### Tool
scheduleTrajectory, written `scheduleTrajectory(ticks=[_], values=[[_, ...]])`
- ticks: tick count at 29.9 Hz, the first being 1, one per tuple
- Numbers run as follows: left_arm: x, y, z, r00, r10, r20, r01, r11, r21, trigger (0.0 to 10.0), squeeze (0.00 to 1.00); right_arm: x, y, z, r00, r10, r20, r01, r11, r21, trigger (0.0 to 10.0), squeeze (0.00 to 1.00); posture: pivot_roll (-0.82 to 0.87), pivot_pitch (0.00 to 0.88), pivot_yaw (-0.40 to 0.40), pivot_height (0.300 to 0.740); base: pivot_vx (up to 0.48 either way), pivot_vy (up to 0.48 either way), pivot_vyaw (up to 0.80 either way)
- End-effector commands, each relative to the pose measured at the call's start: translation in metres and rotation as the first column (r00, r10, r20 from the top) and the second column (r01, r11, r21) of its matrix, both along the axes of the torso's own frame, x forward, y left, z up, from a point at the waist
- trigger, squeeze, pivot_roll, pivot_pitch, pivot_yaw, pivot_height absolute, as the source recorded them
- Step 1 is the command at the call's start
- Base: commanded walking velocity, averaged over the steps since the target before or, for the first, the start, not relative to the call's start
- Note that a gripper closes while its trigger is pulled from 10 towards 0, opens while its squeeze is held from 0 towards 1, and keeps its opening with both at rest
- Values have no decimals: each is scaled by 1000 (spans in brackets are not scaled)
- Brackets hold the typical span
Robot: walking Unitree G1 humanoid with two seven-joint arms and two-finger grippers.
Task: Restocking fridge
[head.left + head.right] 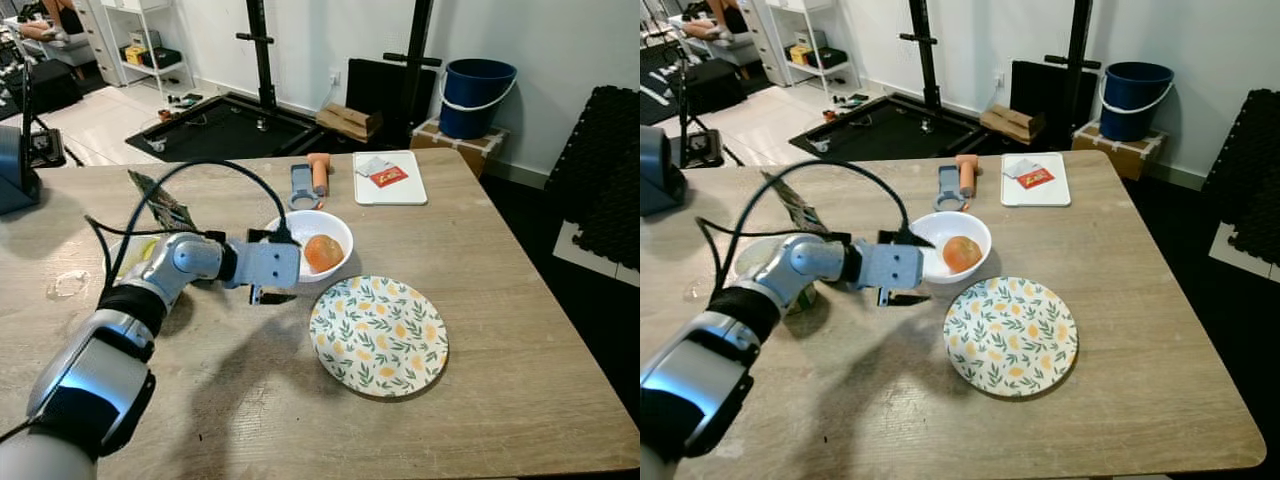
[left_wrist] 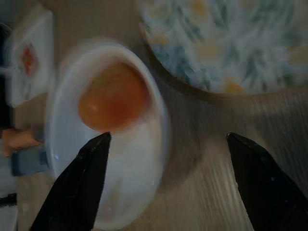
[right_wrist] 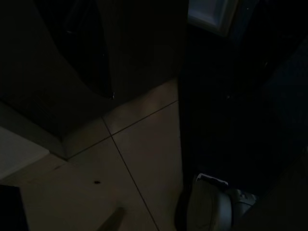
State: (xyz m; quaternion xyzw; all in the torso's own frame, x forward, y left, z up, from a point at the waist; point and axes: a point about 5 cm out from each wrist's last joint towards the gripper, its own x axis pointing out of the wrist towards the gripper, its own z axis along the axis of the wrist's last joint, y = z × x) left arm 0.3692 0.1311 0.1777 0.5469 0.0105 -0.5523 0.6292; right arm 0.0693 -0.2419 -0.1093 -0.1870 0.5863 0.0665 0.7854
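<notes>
At nine o'clock on the wooden table, by the left edge, stands a grey device. Just inward lies a tilted snack packet beside a yellowish item the arm partly hides.

The left gripper reaches across the table's middle from eight o'clock, its fingers spread wide and holding nothing. One finger hangs over the near rim of the white bowl; the other is over bare wood between that rim and the plate. A black cable loops above the wrist.

The bowl sits at the centre, and in it rests an orange fruit, toward its three o'clock side. At twelve o'clock from the bowl lie a grey tool and a carrot-coloured piece, touching each other.

At five o'clock from the bowl, just beside it, lies a flowered plate. Farther back, at one o'clock, a white board carries a red sachet close to the far edge.

Right of the plate and the board, the table is bare wood out to its right and near edges. Beyond the far edge stand a black rack and a blue bucket.

The right wrist view is dark, showing tiled floor; whether the right gripper is open or closed I cannot tell.
</notes>
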Motion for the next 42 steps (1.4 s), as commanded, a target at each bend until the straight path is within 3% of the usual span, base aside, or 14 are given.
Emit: scheduleTrajectory(ticks=[1,11,16,34,39,42], values=[[0,0,-8,1000,-10,4,10,995,101,10000,0,-5,-1,0,1000,9,-10,-9,1000,-6,10000,0,-98,134,48,740,0,0,0],[8,1,0,997,2,79,-18,980,196,10000,0,-4,-3,0,1000,13,-1,-13,1000,-10,10000,0,-108,146,49,740,0,0,0],[14,1,2,984,40,173,-73,980,187,10000,0,-4,-2,0,1000,13,1,-13,1000,-10,10000,0,-112,154,49,740,0,0,0],[17,-6,-8,954,43,295,-102,977,186,10000,0,-15,-6,0,1000,22,-12,-22,1000,-16,10000,0,-148,202,43,740,0,0,0],[15,-11,-12,972,84,217,-116,983,139,10000,0,-20,-8,0,1000,25,-16,-25,999,-21,10000,0,-172,229,40,740,0,0,0],[14,-15,-14,987,146,70,-150,987,63,10000,0,-24,-12,1,999,25,-20,-26,999,-28,10000,0,-181,240,38,740,0,0,0]])
